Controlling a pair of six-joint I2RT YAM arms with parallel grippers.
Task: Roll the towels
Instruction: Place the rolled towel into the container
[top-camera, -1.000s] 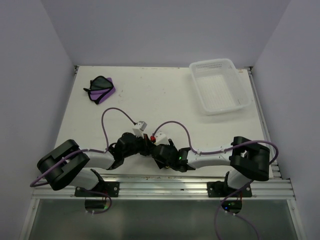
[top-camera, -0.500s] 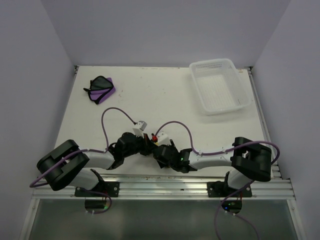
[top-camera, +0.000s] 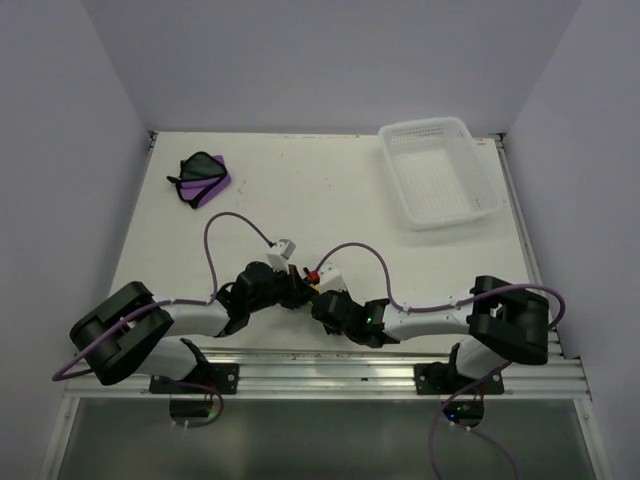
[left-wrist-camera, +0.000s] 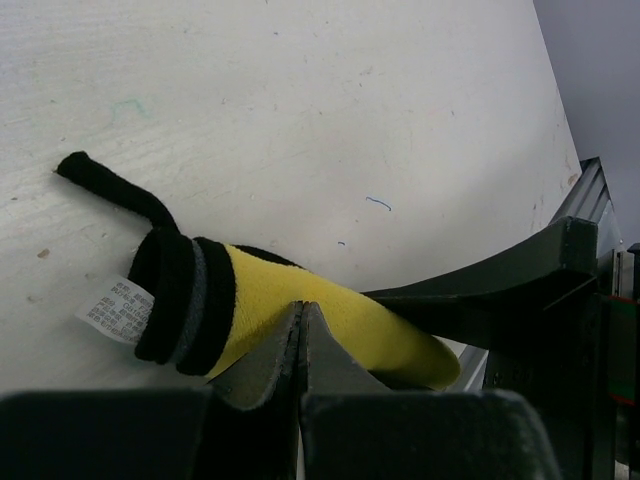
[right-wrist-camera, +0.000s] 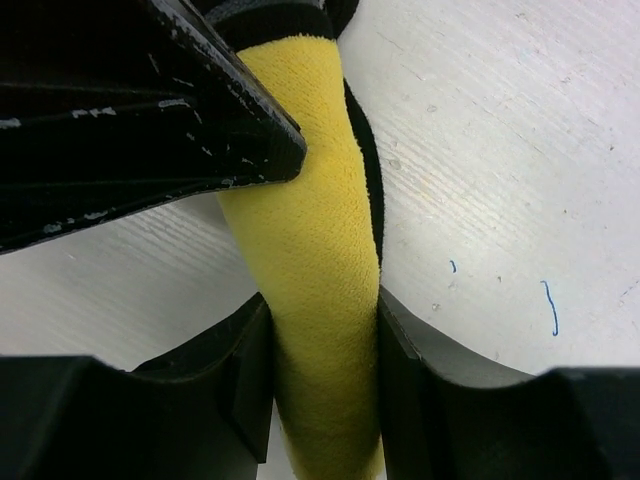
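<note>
Yellow towel rolled up between both end effectors at the near edge of the worktop (top-camera: 330, 190).

From my wrist feeds, the yellow towel (right-wrist-camera: 310, 250) lies as a tight roll on the worktop, its black-edged end with loop (left-wrist-camera: 110, 185) and white label (left-wrist-camera: 117, 308) pointing away. My right end effector (right-wrist-camera: 325, 335) is partly open, with both fingers pressed against the sides of the roll, so it grips the yellow towel. My left end effector (left-wrist-camera: 301, 312) is fully closed, tips resting against the roll; I cannot tell if any cloth is pinched. The purple towel (top-camera: 203, 178) lies crumpled at the far left corner, well apart. The white basket (top-camera: 424, 125) sits far right.
</note>
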